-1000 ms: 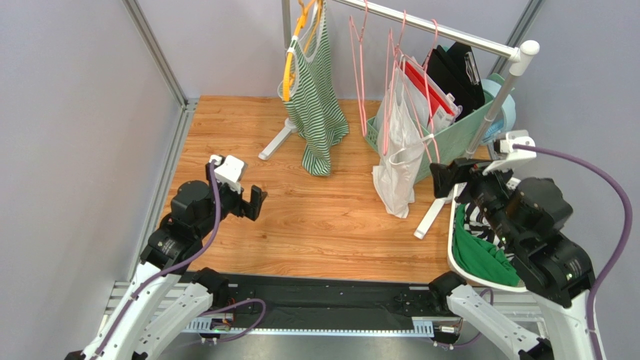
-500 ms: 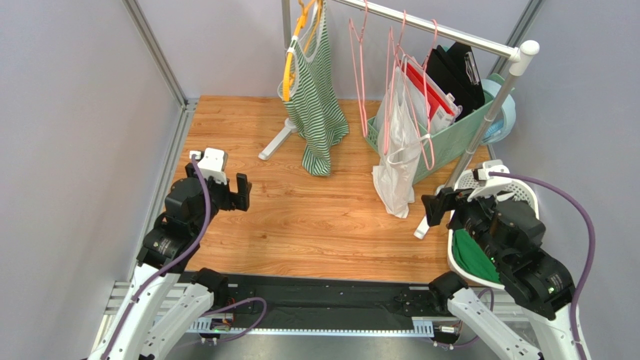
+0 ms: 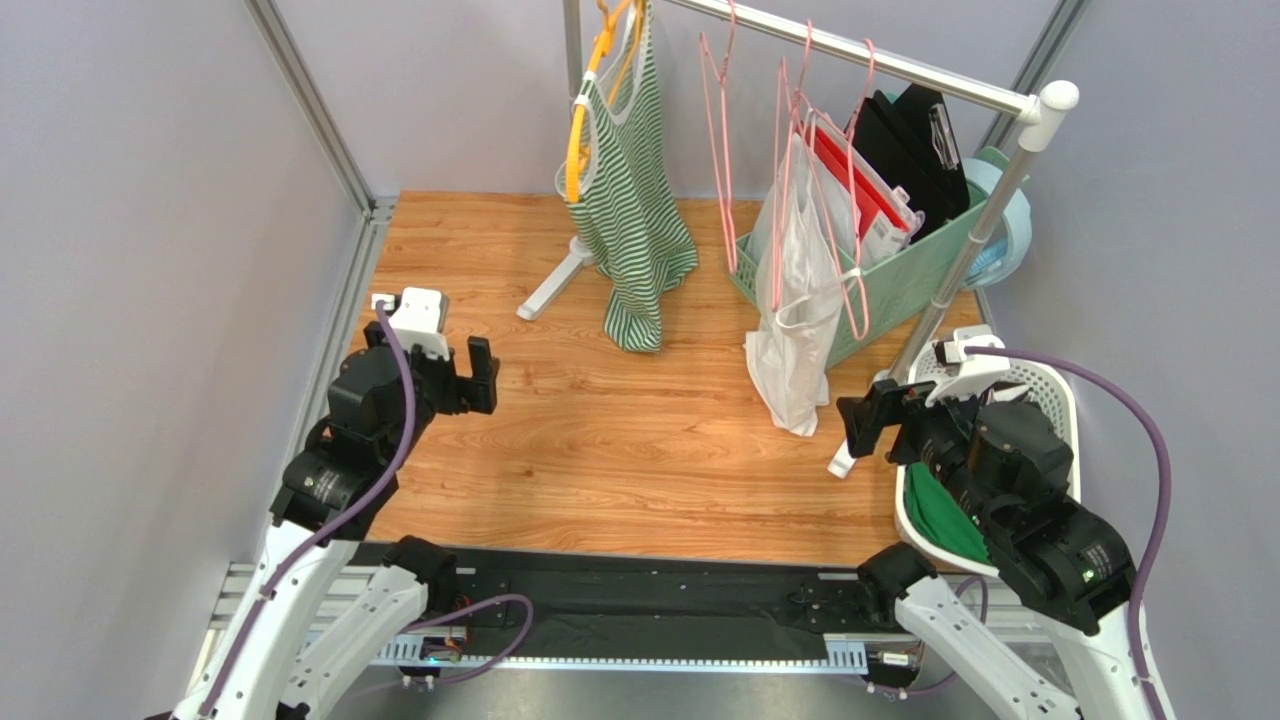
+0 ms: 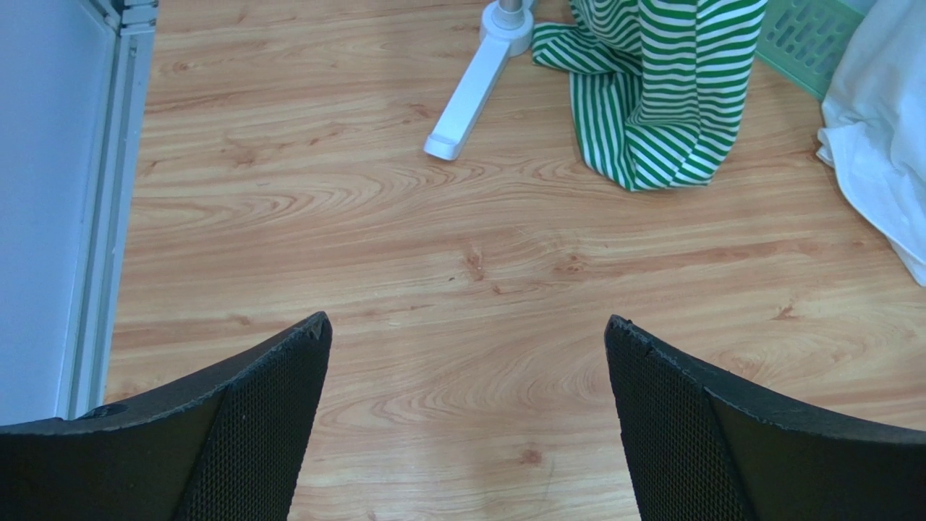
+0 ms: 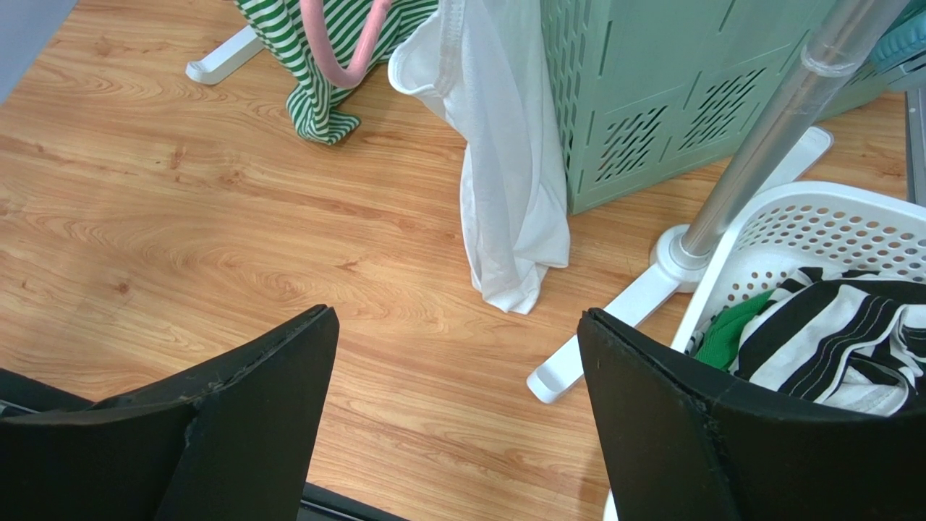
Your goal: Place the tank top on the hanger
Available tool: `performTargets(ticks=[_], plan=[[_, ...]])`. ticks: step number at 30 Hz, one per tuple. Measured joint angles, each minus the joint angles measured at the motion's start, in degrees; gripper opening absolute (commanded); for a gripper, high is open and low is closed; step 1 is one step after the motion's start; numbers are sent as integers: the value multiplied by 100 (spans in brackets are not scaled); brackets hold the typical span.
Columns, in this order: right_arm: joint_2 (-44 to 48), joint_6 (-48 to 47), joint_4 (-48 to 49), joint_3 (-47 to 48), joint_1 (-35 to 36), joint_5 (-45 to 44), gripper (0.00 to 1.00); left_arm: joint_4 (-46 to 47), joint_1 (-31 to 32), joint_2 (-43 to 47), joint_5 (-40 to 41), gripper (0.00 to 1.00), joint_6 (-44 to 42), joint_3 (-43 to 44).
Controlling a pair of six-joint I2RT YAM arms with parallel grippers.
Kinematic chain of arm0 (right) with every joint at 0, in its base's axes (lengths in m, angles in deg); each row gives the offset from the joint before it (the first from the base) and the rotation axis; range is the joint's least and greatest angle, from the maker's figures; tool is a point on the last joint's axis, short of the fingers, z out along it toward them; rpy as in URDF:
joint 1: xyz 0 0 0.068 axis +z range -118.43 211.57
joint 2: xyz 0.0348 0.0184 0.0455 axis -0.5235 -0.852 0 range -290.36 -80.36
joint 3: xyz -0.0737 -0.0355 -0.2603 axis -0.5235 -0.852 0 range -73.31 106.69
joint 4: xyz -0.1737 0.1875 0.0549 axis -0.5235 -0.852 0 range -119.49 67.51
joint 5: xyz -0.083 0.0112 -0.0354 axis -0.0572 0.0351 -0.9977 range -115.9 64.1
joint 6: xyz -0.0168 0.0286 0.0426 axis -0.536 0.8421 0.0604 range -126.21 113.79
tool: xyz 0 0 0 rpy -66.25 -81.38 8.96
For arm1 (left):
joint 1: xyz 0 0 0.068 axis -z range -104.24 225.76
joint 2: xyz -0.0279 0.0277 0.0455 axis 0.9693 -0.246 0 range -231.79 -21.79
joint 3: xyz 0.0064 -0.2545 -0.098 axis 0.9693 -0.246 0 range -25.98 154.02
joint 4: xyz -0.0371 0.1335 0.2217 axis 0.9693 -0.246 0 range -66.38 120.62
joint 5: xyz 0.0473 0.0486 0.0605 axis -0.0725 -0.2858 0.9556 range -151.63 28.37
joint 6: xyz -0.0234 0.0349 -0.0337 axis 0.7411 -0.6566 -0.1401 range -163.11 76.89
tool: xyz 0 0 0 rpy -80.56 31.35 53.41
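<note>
Left gripper (image 4: 467, 323) and right gripper (image 5: 457, 317) hovering wide open, carrying nothing, over the worktop's (image 3: 631, 450) near half. White tank top (image 3: 796, 323) hanging from pink wire hanger (image 5: 346, 60) on the rail (image 3: 902, 68) right of the middle, hem reaching the wood. Hanging step looking done; next move calling only for checking the straps' seating.

Loads of bare wood on the table (image 3: 631, 450) between the two arms, nothing sticking up there. Further back it gets crowded: the rack's left foot (image 3: 549, 285), the striped top (image 3: 639, 225) hanging low, then the white tank top (image 3: 792, 342) draped right in front of the green crate (image 3: 902, 285). Over on the right, the rack pole (image 3: 977, 236), its right foot (image 5: 598, 337) and the laundry basket (image 5: 837, 228) sit close around the right gripper (image 3: 872, 416), so it's tight there.
</note>
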State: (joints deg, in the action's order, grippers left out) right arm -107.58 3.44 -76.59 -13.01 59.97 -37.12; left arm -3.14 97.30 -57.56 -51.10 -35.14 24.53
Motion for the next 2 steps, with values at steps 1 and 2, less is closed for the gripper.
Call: performTargets(ticks=[1, 2], plan=[[0, 2, 0, 0, 0, 2, 86, 0, 0, 24, -39, 99, -22, 0], [0, 2, 2, -4, 0, 2, 86, 4, 0, 55, -92, 99, -39, -4]])
